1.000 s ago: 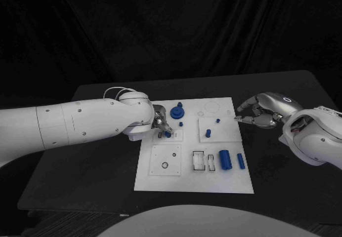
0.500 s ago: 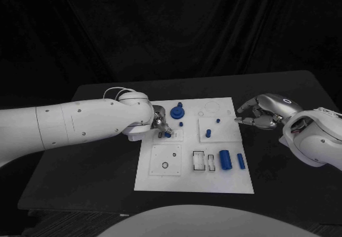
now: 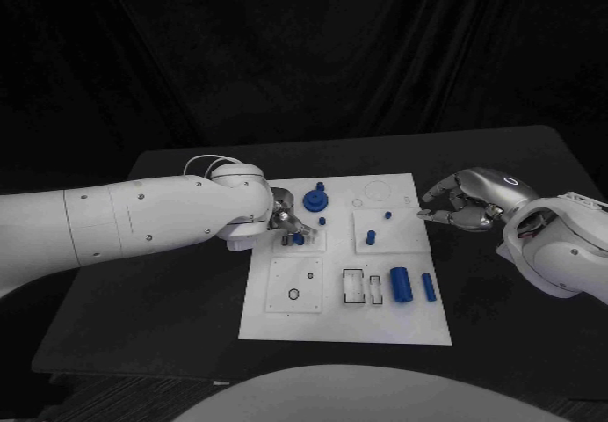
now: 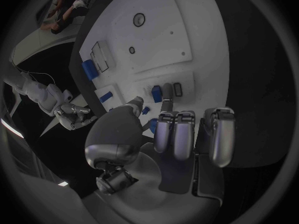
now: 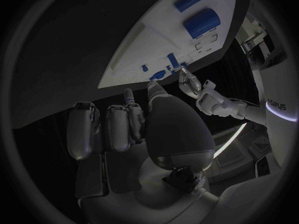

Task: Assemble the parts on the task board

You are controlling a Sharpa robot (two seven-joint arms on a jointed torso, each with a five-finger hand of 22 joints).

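Observation:
The white task board [image 3: 342,321] lies in the middle of the black table. My left hand [image 3: 284,220] rests over its upper left panel, thumb and one finger above a small blue part [image 3: 298,237] at a slot; the left wrist view shows that part [image 4: 157,93] beside an empty slot [image 4: 177,88]. My right hand [image 3: 461,207] hovers at the board's right edge with its fingers curled in and nothing seen in them. A blue round part [image 3: 313,200], small blue pegs [image 3: 370,236] and two blue cylinders [image 3: 401,284] are on the board.
A rectangular frame with open slots [image 3: 360,287] lies left of the cylinders, and a square panel with a small ring [image 3: 294,294] sits at the board's lower left. Bare black table [image 3: 152,308] surrounds the board.

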